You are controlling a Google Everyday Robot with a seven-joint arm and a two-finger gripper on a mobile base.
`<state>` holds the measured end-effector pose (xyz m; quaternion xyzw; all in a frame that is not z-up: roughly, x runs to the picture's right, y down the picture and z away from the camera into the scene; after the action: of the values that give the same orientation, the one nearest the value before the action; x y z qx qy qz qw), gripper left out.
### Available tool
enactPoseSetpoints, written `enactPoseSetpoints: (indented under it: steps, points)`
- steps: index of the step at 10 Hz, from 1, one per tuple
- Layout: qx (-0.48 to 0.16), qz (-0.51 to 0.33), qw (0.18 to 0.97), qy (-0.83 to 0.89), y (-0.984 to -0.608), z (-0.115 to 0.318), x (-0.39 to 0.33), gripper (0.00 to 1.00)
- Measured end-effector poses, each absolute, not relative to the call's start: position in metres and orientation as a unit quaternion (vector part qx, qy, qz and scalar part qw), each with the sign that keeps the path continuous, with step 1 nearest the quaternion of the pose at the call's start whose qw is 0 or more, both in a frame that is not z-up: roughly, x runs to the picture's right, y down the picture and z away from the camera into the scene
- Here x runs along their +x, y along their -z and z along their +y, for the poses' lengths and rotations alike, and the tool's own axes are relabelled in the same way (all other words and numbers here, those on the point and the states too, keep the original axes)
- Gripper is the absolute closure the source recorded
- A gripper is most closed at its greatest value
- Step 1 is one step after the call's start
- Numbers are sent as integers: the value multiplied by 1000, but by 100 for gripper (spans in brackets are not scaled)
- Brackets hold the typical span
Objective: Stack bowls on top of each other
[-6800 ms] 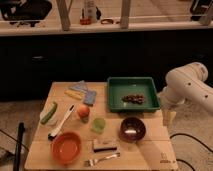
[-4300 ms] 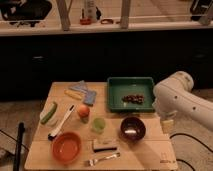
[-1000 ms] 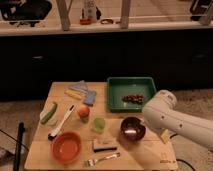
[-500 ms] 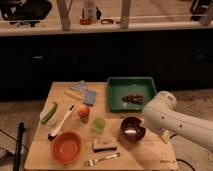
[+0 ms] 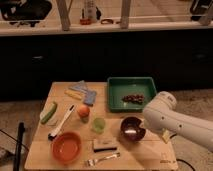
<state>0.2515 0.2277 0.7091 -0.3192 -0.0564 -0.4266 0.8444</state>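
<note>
The bright orange bowl (image 5: 67, 146) sits at the front left of the wooden table (image 5: 60, 92). The dark maroon-brown glossy bowl (image 5: 131, 128) stands at the front right, upright and empty. The white arm comes in from the right, and my gripper (image 5: 145, 131) is at the maroon bowl's right rim, largely hidden by the arm's bulky white housing. The two bowls are apart, with a small block and a fork between them.
A green rectangular tray (image 5: 131, 92) with dark bits sits behind the maroon bowl. A small light-green cup (image 5: 98, 125), an orange fruit (image 5: 83, 111), a white-handled brush (image 5: 62, 122), a green vegetable (image 5: 48, 113), sponges (image 5: 82, 92), a block (image 5: 104, 145) and a fork (image 5: 102, 159) lie around.
The arm has swung down and left from beside the table's right edge to the maroon bowl's right rim. In the last half second it hardly moved. The bowls have not moved.
</note>
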Motion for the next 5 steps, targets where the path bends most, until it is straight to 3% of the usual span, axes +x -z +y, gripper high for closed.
enactPoseSetpoints:
  steps: [5]
  points:
    - [-293,-124,820,476,-730,236,242,20]
